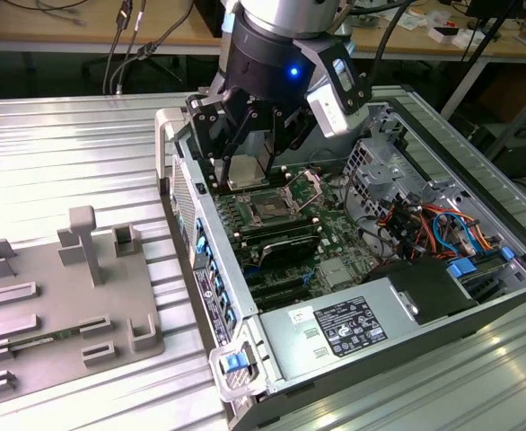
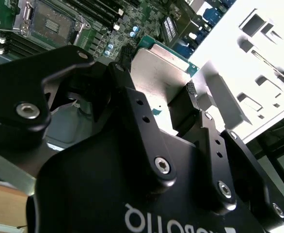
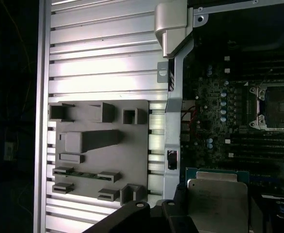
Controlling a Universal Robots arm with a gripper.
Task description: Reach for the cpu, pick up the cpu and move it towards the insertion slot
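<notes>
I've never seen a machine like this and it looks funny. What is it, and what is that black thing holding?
It is a robot arm with a black claw at its end. One picture comes from a camera standing off to the side. The other two come from cameras riding on the arm, near its wrist, so they look past the claw.

The claw is shut on the cpu, a small flat silver chip that works as a computer's brain. Below it lies an open computer case on a ribbed metal table. Inside is the insertion slot, the square socket where the chip belongs. The chip hangs just above the board, near that socket. Beside the case lies a grey tray with moulded holders.
</notes>
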